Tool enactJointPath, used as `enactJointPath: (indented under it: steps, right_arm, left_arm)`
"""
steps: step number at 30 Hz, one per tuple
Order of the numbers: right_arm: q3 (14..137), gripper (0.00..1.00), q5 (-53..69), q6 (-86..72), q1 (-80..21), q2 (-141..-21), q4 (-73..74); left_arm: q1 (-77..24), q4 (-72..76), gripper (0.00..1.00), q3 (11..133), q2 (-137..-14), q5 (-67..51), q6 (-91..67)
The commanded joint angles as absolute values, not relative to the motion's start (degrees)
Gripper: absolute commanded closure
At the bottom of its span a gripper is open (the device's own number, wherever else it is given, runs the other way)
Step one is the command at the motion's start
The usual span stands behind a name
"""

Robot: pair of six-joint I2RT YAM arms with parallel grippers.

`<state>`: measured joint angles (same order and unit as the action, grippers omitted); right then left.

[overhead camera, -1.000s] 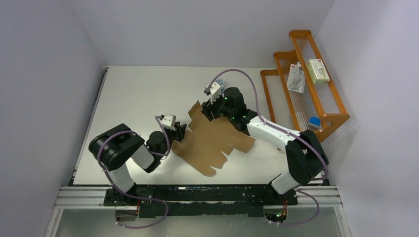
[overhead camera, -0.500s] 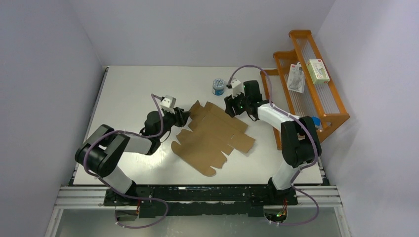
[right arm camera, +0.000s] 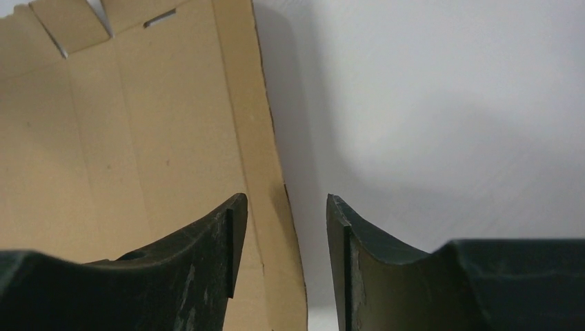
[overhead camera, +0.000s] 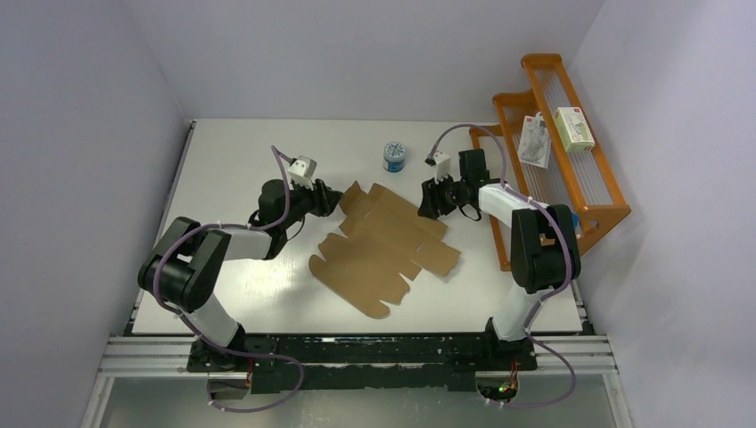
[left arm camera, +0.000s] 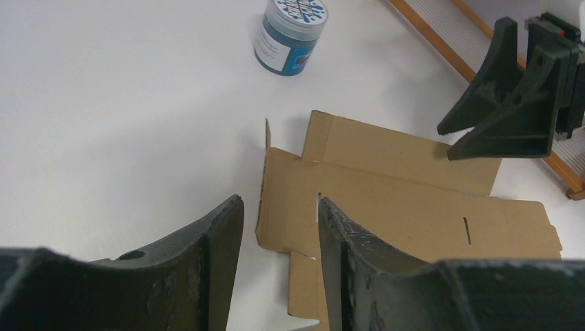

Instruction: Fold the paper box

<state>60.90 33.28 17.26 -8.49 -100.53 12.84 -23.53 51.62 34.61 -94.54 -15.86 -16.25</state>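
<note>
The paper box (overhead camera: 388, 247) is a flat brown die-cut cardboard sheet with flaps and slots, lying on the white table. My left gripper (overhead camera: 332, 201) is open and empty at the sheet's far left corner; in the left wrist view (left arm camera: 279, 207) the sheet (left arm camera: 386, 200) lies just ahead of the jaws. My right gripper (overhead camera: 430, 203) is open and empty at the sheet's far right edge; in the right wrist view (right arm camera: 284, 203) the jaws straddle that edge of the sheet (right arm camera: 138, 138) without touching it.
A blue-and-white round tin (overhead camera: 394, 156) stands behind the sheet, also seen in the left wrist view (left arm camera: 290, 34). An orange stepped rack (overhead camera: 553, 152) at the right holds small white packages (overhead camera: 573, 127).
My left arm has swung back and my right arm outward: the left gripper to the sheet's far left corner, the right to its far right edge. The sheet lies flat.
</note>
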Motion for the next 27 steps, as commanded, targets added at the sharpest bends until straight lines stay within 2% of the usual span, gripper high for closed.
enactJointPath:
  steps: [1, 5, 9, 14, 16, 27]
  right_arm:
    - [63.08, 0.51, 37.39, 19.79, -8.56, -103.66, 16.85]
    - [64.15, 0.56, 37.43, 21.11, -8.58, -105.74, 18.49]
    - [64.91, 0.65, 38.62, 23.15, -9.04, -106.09, 20.05]
    - [64.4, 0.91, 38.23, 26.98, -10.82, -103.11, 20.56]
    - [63.28, 0.98, 37.06, 29.21, -11.86, -101.3, 19.54]
    - [62.03, 1.0, 20.4, 39.07, -20.5, -92.59, 17.17]
  left_arm:
    - [-21.24, 48.19, 0.5, 37.96, -95.88, -21.21, -15.07]
    - [-20.06, 48.44, 0.51, 38.92, -97.03, -22.56, -15.42]
    - [-18.92, 48.14, 0.51, 39.86, -98.49, -23.93, -15.66]
    - [-16.9, 48.03, 0.51, 40.54, -99.91, -25.55, -16.25]
    - [-15.45, 48.46, 0.51, 40.75, -100.44, -26.25, -17.33]
    - [-10.95, 52.36, 0.52, 42.41, -105.46, -31.07, -22.79]
